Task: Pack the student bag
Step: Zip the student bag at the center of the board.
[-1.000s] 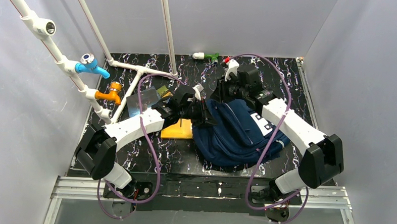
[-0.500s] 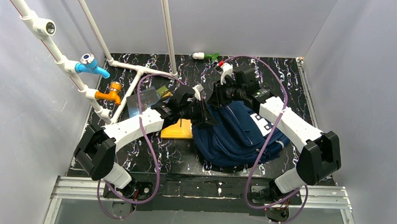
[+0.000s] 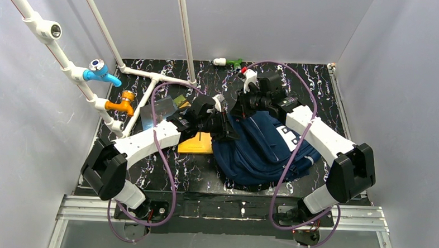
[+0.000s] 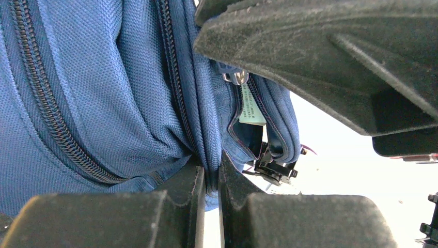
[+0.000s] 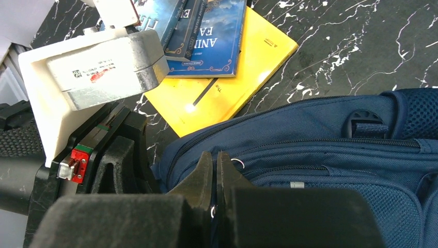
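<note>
Student bag (image 3: 263,151) on counter (image 3: 326,78), centre-right. Flat book (image 3: 197,144) on counter just left of bag. Stacked books (image 5: 206,36) overlap flat book's far-left end. Pipe frame (image 3: 152,79) stands far-left. Small item (image 3: 234,62) at far edge, behind bag.

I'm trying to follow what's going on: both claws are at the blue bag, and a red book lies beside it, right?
Not quite. The book beside the bag is yellow, not red, as the right wrist view shows plainly. The left claw and right claw are indeed both at the bag.
</note>
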Controlling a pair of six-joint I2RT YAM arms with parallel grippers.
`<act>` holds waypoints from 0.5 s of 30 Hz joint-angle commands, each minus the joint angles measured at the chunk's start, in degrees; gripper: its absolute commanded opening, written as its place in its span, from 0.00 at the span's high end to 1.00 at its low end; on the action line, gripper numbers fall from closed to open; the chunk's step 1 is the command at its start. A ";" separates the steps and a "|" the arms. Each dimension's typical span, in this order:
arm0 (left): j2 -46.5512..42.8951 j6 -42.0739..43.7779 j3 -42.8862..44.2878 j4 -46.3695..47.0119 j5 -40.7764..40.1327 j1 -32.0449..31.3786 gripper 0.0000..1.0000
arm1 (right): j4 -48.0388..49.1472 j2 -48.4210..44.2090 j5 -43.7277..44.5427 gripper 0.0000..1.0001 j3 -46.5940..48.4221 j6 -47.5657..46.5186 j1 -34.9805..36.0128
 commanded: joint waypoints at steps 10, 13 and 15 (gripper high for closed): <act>-7.89 0.09 -3.08 5.67 -0.82 1.57 1.00 | -1.20 -10.58 -9.25 0.99 -8.55 -0.24 0.06; -8.50 0.41 -3.30 5.08 -1.69 1.86 1.00 | -1.50 -12.07 -10.04 0.99 -9.80 -0.17 0.06; -8.73 0.33 -3.57 5.09 -2.15 2.12 1.00 | -2.12 -12.95 -10.10 0.99 -10.16 -0.09 0.06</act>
